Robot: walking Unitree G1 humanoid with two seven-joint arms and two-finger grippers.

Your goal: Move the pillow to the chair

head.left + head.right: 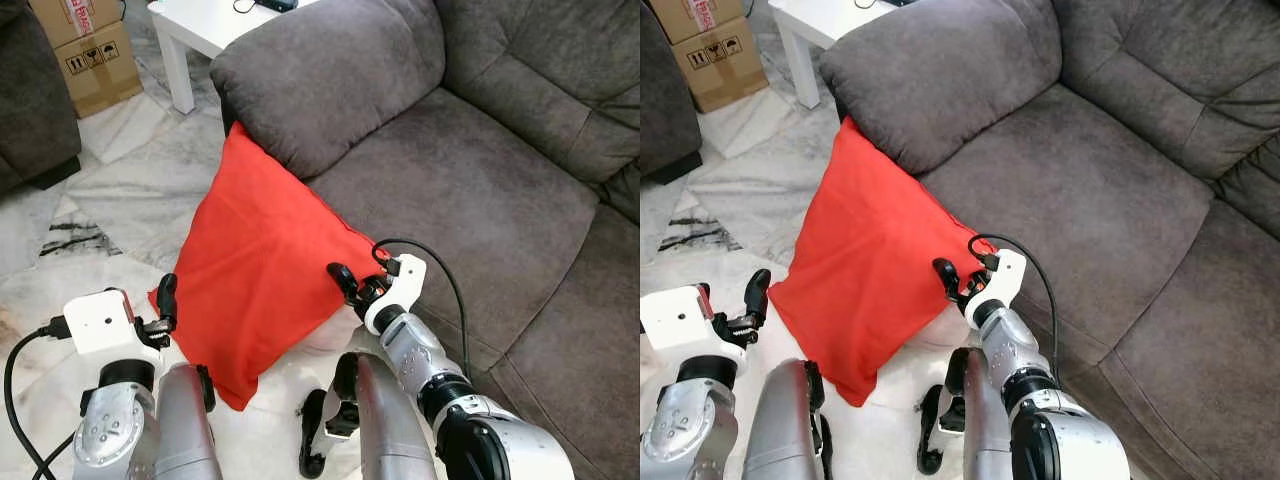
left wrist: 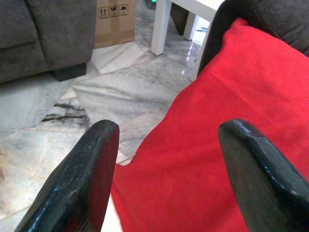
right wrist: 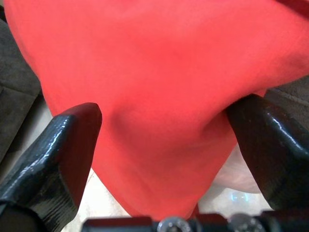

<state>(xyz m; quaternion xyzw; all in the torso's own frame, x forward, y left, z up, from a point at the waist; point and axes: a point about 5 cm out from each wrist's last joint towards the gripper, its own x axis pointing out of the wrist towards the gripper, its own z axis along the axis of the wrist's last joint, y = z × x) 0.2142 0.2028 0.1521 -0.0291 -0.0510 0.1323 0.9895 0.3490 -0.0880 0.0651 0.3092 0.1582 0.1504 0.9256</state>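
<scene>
The red pillow point(image 1: 255, 270) stood on one corner on the marble floor point(image 1: 120, 190), set like a diamond and leaning back against the front of the grey sofa point(image 1: 470, 200), its top corner tucked under the sofa's padded armrest point(image 1: 320, 75). Its long diagonal ran from that top corner down to the bottom corner near the robot's legs. The left end effector point(image 1: 165, 305) sat at the pillow's left corner, its black fingers point(image 2: 87, 179) spread apart, one over the bare floor and the other in front of the red cloth; I could not tell whether either touched it. The right end effector point(image 1: 350, 285) sat at the opposite, right corner beside the sofa's seat edge, fingers point(image 3: 58, 150) also wide apart with the red fabric bulging between them, one finger pressed into the cloth and no grip closed. So the pillow lay between the two end effectors, spanning corner to corner. Beyond the left end effector the floor lay open toward a dark chair point(image 1: 35, 95), a cardboard box point(image 1: 95, 55) and a white bench point(image 1: 215, 25) further off. Beyond the right end effector the sofa hemmed the pillow in.
</scene>
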